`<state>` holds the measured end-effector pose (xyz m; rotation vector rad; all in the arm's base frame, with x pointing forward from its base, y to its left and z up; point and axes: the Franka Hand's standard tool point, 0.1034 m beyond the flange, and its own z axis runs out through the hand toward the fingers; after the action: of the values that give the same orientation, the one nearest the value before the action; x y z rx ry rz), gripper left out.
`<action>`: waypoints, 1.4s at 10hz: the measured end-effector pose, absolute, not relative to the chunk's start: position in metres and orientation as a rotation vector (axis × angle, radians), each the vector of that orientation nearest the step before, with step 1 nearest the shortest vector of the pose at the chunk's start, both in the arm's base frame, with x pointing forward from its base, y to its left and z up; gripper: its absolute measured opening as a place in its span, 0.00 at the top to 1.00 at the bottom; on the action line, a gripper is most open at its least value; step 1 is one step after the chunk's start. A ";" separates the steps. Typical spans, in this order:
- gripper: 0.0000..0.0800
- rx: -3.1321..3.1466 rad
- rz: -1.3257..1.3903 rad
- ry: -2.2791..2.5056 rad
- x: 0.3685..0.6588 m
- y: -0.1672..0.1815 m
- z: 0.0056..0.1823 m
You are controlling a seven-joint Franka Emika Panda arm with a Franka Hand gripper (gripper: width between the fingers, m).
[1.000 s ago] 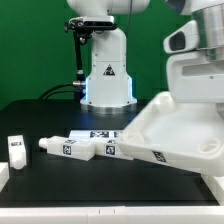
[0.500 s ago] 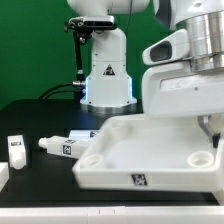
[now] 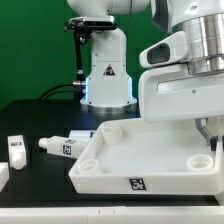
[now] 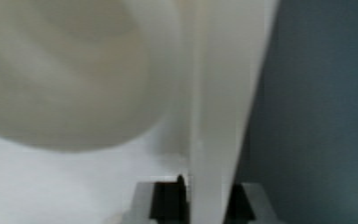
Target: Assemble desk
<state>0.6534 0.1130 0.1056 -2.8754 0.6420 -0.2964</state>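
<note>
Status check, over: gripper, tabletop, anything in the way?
Gripper shut on tabletop wall, exterior view's right end. Tabletop tilted, recessed side up. Lying leg by its corner, second leg farther off, exterior view's left.

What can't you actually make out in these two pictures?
- Exterior view: the tabletop panel hides one end of the lying leg and whatever is behind it.
- Exterior view: the gripper is partly cut off by the picture's right edge.
- Wrist view: too close and blurred; only the panel's wall between the fingers and a round cup on the panel show.
</note>
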 end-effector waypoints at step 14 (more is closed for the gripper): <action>0.93 -3.009 -0.586 0.104 0.591 0.119 0.047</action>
<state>0.5906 0.1192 0.0470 -3.0093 0.1041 -0.5863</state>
